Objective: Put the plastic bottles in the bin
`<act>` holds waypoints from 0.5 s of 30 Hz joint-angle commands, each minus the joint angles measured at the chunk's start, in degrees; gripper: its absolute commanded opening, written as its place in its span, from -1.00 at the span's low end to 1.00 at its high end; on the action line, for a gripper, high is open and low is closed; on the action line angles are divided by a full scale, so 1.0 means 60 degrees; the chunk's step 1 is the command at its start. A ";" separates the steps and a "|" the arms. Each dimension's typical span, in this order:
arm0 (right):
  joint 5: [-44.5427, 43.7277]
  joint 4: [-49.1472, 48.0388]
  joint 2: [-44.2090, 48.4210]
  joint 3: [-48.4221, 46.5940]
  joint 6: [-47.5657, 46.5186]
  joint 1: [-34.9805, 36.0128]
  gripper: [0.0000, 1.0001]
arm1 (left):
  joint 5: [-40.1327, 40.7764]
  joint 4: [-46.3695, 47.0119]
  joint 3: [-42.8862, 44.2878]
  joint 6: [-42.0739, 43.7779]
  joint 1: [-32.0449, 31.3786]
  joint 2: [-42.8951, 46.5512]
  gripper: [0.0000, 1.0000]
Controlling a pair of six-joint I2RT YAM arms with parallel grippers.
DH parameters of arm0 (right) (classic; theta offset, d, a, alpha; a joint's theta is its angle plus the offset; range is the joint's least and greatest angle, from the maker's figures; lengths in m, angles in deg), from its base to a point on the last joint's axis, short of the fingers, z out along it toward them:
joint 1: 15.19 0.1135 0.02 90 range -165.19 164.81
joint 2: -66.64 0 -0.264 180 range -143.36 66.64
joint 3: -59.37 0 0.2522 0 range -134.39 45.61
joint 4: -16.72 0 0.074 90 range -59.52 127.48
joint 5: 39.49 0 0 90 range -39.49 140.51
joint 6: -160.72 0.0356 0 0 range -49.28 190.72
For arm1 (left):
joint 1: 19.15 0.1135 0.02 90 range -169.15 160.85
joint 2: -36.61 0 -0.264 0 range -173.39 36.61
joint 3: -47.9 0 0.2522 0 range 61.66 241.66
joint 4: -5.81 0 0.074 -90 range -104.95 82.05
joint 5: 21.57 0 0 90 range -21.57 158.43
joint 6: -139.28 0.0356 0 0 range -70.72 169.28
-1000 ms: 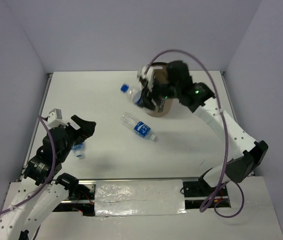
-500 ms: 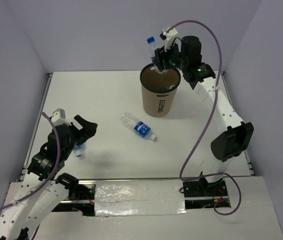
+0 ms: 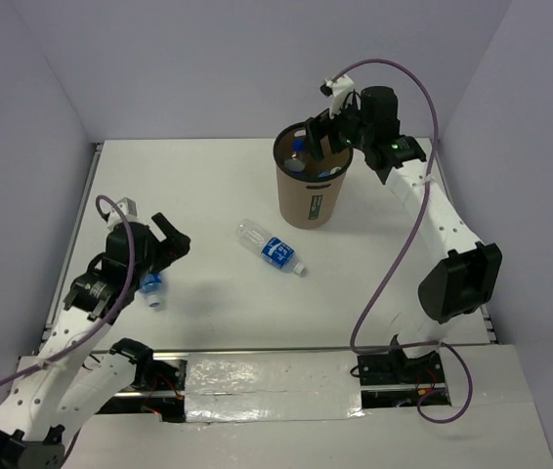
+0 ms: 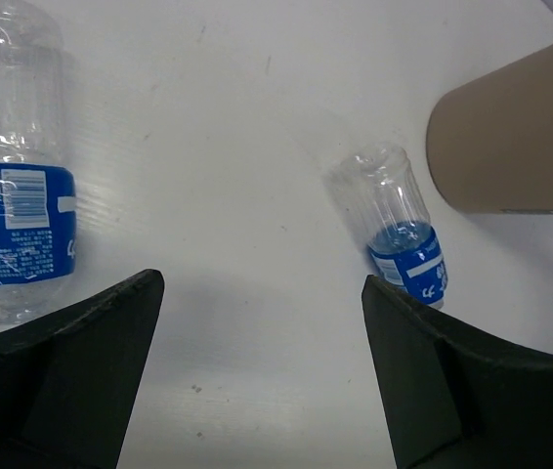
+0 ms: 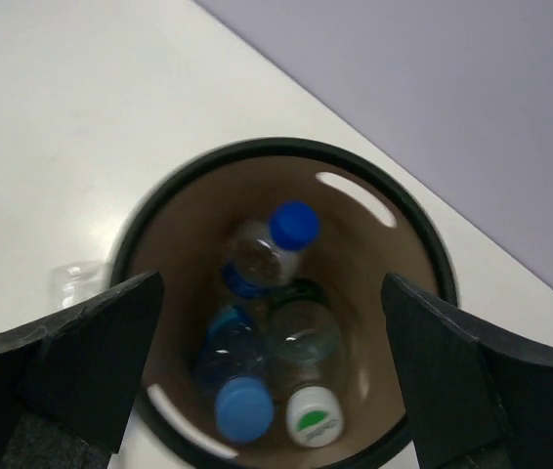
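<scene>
From above, the bin stands upright at the far side of the table, mouth up so bottles can drop in. The right tool hangs over that mouth, fingers spread and holding nothing. One loose bottle lies on its side mid-table, its long axis running far-left to near-right, with the narrow end seemingly near-right. A second bottle lies at the near left, just beside the left tool, which is also open and empty. I judge that tool is poised for this pickup.

In the left wrist view, the fingers gape with bare table between them. The near-left bottle sits outside the left finger, its axis running up and down the view. I cannot tell which end has the cap. The mid-table bottle shows its base farthest.

In the right wrist view, at least three bottles stand roughly upright in the bin, caps upward. A blue-capped one leans slightly.
</scene>
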 commanded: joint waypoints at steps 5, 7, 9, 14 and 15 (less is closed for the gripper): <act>0.5576 0.2525 0.1678 0.0292 -0.1373 -0.0313 0.99 | -0.2247 0.0013 0.0908 0.1388 0.2237 -0.1680 0.85; 0.6412 0.3014 0.1898 0.0877 -0.1829 -0.0167 0.99 | -0.2353 -0.0248 0.1244 0.1594 0.2707 -0.2266 0.85; 0.6504 0.3455 0.2103 0.1752 -0.2138 0.0037 0.99 | -0.2281 -0.0425 0.1624 0.1858 0.3029 -0.2792 0.96; 0.6197 0.3090 0.2924 0.3717 -0.2198 0.0302 0.99 | -0.1973 -0.0777 0.2197 0.2399 0.3805 -0.3775 0.99; 0.6182 0.3104 0.2982 0.3880 -0.2227 0.0346 0.99 | -0.1871 -0.0778 0.2256 0.2488 0.3880 -0.4139 0.99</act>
